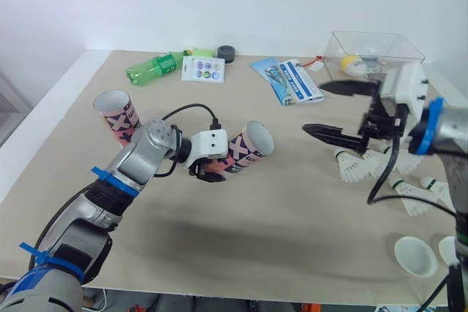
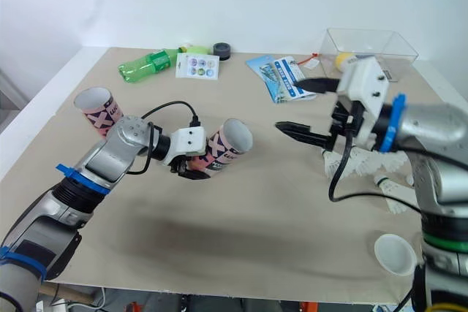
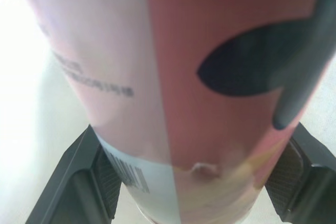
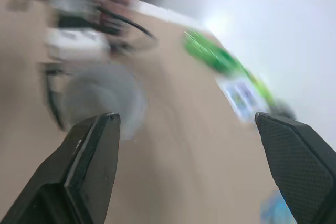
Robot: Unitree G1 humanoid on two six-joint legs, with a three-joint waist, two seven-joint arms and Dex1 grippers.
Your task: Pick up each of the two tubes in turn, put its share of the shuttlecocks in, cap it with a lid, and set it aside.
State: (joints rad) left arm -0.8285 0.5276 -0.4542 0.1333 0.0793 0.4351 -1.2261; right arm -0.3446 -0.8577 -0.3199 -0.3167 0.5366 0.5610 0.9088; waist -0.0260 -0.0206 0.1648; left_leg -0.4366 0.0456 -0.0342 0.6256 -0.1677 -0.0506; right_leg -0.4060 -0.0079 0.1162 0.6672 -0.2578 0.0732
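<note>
Tube 1 (image 1: 248,147) is in the L claw (image 1: 208,169), clamped across its body near the closed end. It lies roughly sideways, open mouth toward the R edge of the counter (image 1: 278,217), approx mid-counter and a bit L of centre. L wrist view shows both pads (image 3: 89,182) pressed on the tube wall, barcode end farthest from the cam. Mouth looks empty from the head cam; can't tell if the tube touches the counter. Tube 2 (image 1: 117,115) sits near the L edge, upright, mouth up, well apart from tube 1, nothing gripping it. R claw (image 1: 314,107) is spread wide and holds nothing. It hangs above the counter R of centre, tips pointing at tube 1's mouth, clear gap between them. Shuttlecocks (image 1: 352,167) lie loose by the R edge, just below/behind the R claw, several in a cluster w/ more strung out toward the near R corner. Two white lids (image 1: 414,255) sit at the near R corner, side by side. Along the far edge: green bottle (image 1: 152,69) on its side, sticker card (image 1: 204,69) just beside it, small black roll (image 1: 226,53) next to that, blue leaflet (image 1: 289,80) further R. Clear box (image 1: 336,52) at the far R corner w/ a yellow-white item (image 1: 353,64) inside, too small to ID.
</note>
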